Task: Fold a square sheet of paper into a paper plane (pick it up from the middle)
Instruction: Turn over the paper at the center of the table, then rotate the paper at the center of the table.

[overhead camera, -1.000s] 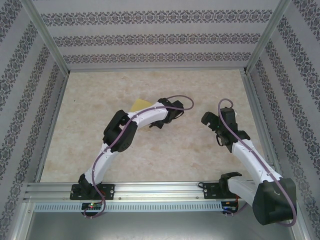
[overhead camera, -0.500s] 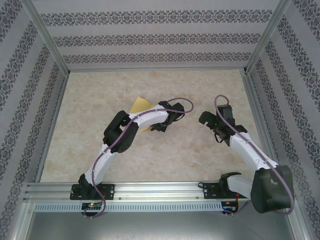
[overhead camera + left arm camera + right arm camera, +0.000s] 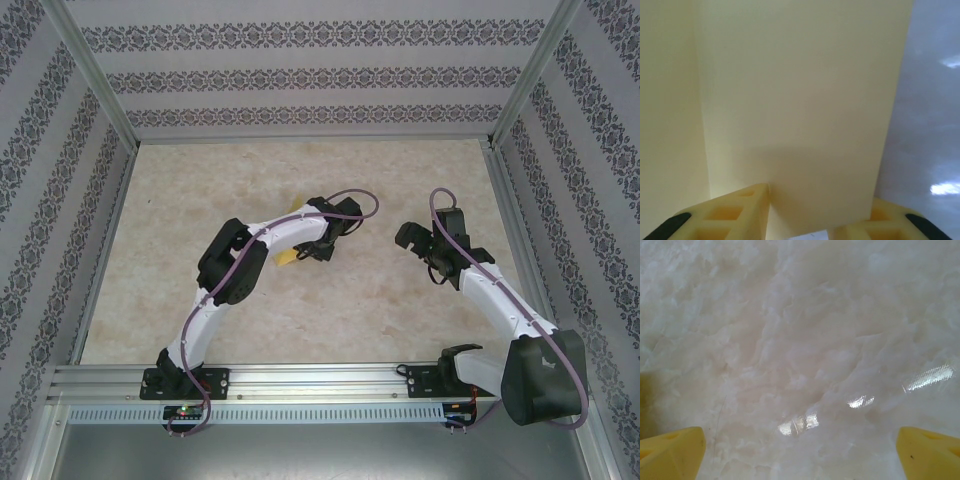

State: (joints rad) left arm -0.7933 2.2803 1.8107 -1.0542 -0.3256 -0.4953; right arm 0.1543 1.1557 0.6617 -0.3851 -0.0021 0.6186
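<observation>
The yellow square sheet of paper [image 3: 800, 100] spreads across the left wrist view, a raised folded flap standing straight ahead with its edge down between my fingers. From above, the left arm covers the paper [image 3: 297, 207], leaving small yellow slivers beside the forearm. My left gripper [image 3: 318, 248] [image 3: 801, 225] sits low over the sheet with its jaws apart, one on each side of the flap. My right gripper [image 3: 412, 240] [image 3: 800, 455] hovers wide open over bare marble to the right of it, holding nothing. No finished paper plane is in view.
The marble tabletop [image 3: 400, 300] is walled by patterned panels, with metal posts at the corners and a rail [image 3: 320, 380] along the near edge. Glare spots [image 3: 800, 422] lie on the surface under the right gripper.
The left arm has shifted slightly over the paper, hiding the yellow corner seen before. The right gripper has shifted slightly left toward the centre.
</observation>
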